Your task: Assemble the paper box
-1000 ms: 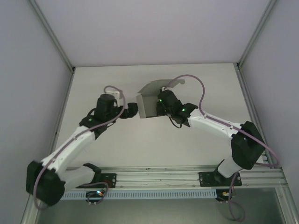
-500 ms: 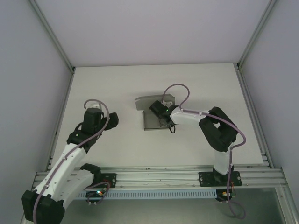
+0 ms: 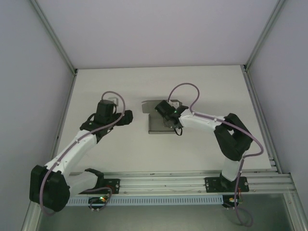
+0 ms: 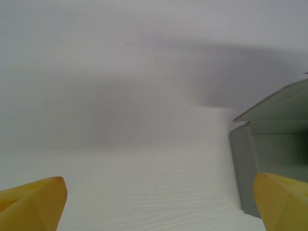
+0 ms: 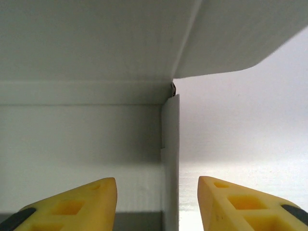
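The right claw [image 5: 156, 179] is found about half open, its fingers [image 5: 82, 202] set astride one upright side wall [image 5: 170, 159] of the paper box [image 5: 82, 139], neither touching it. The left claw [image 4: 159, 178] is spread wide, clear of the box at its 9 o'clock. The box is stood mid-bench [image 3: 192, 82], a flap [image 3: 147, 105] raised at 12 o'clock.
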Tool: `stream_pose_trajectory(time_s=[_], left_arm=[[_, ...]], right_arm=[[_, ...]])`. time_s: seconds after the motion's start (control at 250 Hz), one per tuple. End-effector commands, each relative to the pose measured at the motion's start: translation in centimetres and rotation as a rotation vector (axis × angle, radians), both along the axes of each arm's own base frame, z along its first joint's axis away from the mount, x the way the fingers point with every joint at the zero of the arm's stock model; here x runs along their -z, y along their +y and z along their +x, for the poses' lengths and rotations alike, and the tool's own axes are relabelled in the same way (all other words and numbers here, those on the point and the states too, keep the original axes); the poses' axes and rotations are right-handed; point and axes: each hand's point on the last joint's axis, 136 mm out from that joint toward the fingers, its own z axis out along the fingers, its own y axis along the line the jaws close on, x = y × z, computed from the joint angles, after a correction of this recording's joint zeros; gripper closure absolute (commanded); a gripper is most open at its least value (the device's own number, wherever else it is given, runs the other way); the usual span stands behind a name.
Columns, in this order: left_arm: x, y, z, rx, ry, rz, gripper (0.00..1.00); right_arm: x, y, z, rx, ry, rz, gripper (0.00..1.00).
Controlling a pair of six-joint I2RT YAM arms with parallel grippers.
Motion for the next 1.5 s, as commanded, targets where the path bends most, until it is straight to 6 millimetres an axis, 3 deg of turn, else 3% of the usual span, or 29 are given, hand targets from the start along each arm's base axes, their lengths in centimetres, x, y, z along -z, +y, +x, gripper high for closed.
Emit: stream_pose_trajectory(time_s=[0.0,0.188,0.379,0.435,0.547,0.707,0.894,1.05,1.346,1.39,1.449,1.497], left_arm=[[-2.1,-2.4,1.1,0.104,-0.067,0.007,0.0],[-2.4,-3.9,2.2,0.17,-0.075,0.013,0.0],[-2.7,-6.2,2.6,0.319,-0.091,0.02,0.0],[-2.8,-6.8,2.8,0.361,-0.104,0.033,0.0],[-2.7,-7.8,3.3,0.453,-0.109,0.078,0.0],[-1.7,-9.1,4.4,0.58,-0.1,0.123,0.05],[-1.2,-10.8,4.4,0.757,-0.088,0.125,0.13],[-0.8,-11.2,4.6,0.808,-0.057,0.155,0.4],[0.8,-12.4,3.7,0.9,0.009,0.24,0.65],[0.8,-12.3,3.8,0.893,0.007,0.249,0.76],[0.6,-12.2,4.0,0.871,0.0,0.262,1.0],[0.4,-12.0,4.3,0.852,-0.01,0.273,1.0]], right_arm=[[-2.0,-0.2,-0.2,-0.02,-0.038,0.025,0.47],[-4.4,-1.9,-1.3,-0.093,-0.102,0.001,0.37],[-7.7,-1.0,-1.1,-0.45,-0.242,0.027,0.19],[-9.7,-0.8,-0.9,-0.563,-0.291,0.047,0.15],[-11.5,-1.3,0.6,-0.701,-0.286,0.043,0.14],[-9.8,-1.7,3.5,-0.853,-0.159,-0.008,0.21],[-7.3,-1.3,4.5,-0.986,-0.012,0.001,0.28],[-6.8,-2.0,5.6,-0.939,0.054,-0.016,0.57],[-6.2,-2.6,4.6,-0.96,0.099,-0.029,0.66],[-6.0,-2.8,4.6,-0.954,0.11,-0.038,0.67],[-6.0,-3.2,4.5,-0.943,0.119,-0.05,0.76],[-6.0,-3.4,4.4,-0.935,0.124,-0.059,0.82]])
